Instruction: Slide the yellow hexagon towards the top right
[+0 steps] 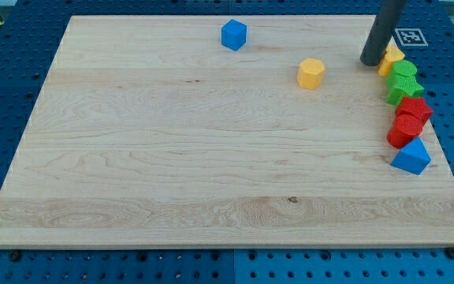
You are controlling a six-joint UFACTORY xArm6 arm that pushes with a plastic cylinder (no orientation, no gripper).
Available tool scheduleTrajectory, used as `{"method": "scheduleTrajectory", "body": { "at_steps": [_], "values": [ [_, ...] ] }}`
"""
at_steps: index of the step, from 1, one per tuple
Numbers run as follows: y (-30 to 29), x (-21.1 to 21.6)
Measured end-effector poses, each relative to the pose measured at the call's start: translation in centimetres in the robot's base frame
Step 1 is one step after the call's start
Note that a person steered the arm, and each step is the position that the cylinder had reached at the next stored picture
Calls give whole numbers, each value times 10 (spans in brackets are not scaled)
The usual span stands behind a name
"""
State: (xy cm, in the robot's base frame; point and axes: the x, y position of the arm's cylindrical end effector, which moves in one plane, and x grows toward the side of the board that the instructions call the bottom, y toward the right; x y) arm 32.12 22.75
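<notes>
The yellow hexagon (311,72) sits on the wooden board (172,158) in the upper right part of the view. My tip (370,62) is down on the board to the right of the hexagon and a little above it, with a clear gap between them. The tip stands right beside another yellow block (392,58), which is partly hidden behind the rod.
A blue cube (233,35) sits near the view's top, left of the hexagon. Along the right edge, a column of blocks runs down: two green blocks (404,82), two red blocks (409,119) and a blue triangle (411,157). A fiducial tag (409,36) lies off the board's top right corner.
</notes>
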Motion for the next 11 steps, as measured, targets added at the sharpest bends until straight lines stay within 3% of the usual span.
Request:
{"method": "scheduleTrajectory", "body": {
  "at_steps": [2,8,9,10,11],
  "values": [
    [-14,3],
    [-140,98],
    [-161,67],
    [-124,64],
    [-123,54]
  ]
}}
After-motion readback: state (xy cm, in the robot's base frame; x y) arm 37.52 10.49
